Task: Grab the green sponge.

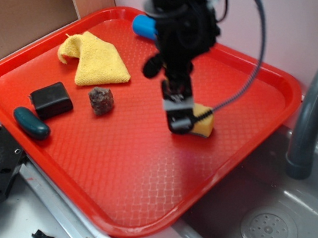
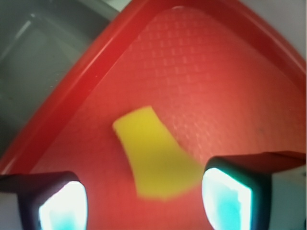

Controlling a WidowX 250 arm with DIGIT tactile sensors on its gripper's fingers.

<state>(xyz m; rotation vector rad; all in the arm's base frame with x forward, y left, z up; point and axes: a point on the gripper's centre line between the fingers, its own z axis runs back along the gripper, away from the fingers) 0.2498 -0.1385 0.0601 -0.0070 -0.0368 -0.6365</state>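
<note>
Exterior view, your inventory: red tray (image 1: 230, 158); green sponge (image 1: 204, 120) (yellow face showing) lying right of its centre; end effector (image 1: 179, 111) just above it, fingers (image 2: 62, 206) spread apart, sponge below them, ungripped.

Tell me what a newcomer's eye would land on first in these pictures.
The big red tray beside the grey sink fills the scene. Next comes the black gripper lowered over the green sponge, which shows yellow, right of the tray's centre; its fingers stand open above it. A yellow cloth lies at rear left.
</note>
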